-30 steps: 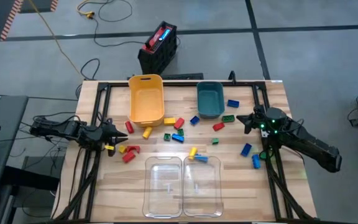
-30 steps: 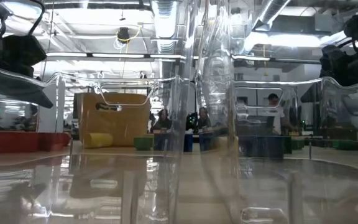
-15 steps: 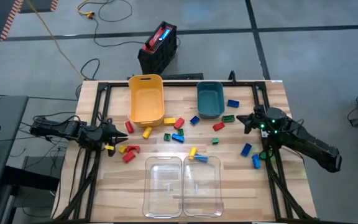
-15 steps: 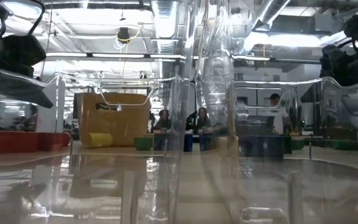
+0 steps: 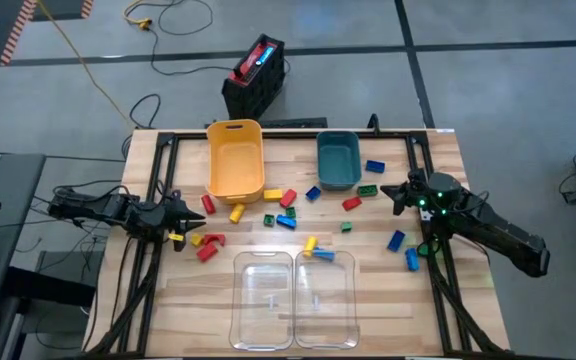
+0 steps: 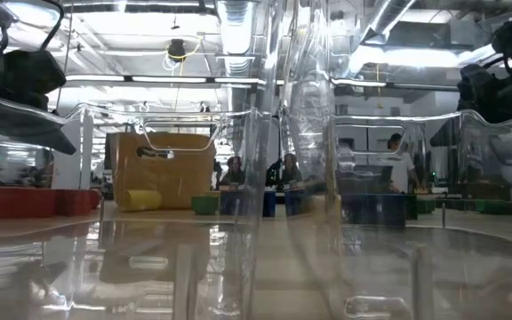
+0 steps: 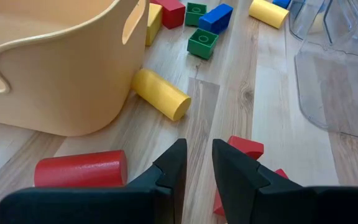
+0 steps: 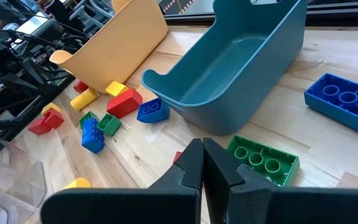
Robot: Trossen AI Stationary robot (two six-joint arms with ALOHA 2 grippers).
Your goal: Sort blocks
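Small red, yellow, blue and green blocks lie flat on the wooden table, most between the bins (image 5: 278, 207), some at the right (image 5: 396, 240). My left gripper (image 5: 190, 213) hovers at the table's left, its fingers a narrow gap apart and empty. In the left wrist view (image 7: 199, 152) a red cylinder (image 7: 79, 169), a red block (image 7: 246, 148) and a yellow cylinder (image 7: 161, 94) lie near it. My right gripper (image 5: 393, 193) hovers at the right, shut and empty. In the right wrist view (image 8: 202, 149) a green block (image 8: 263, 160) lies just beyond it.
A yellow bin (image 5: 235, 160) and a teal bin (image 5: 338, 158) stand at the far side. Two clear bins (image 5: 264, 298) (image 5: 326, 298) stand at the near edge and fill the low view. A black case (image 5: 255, 75) stands on the floor behind the table.
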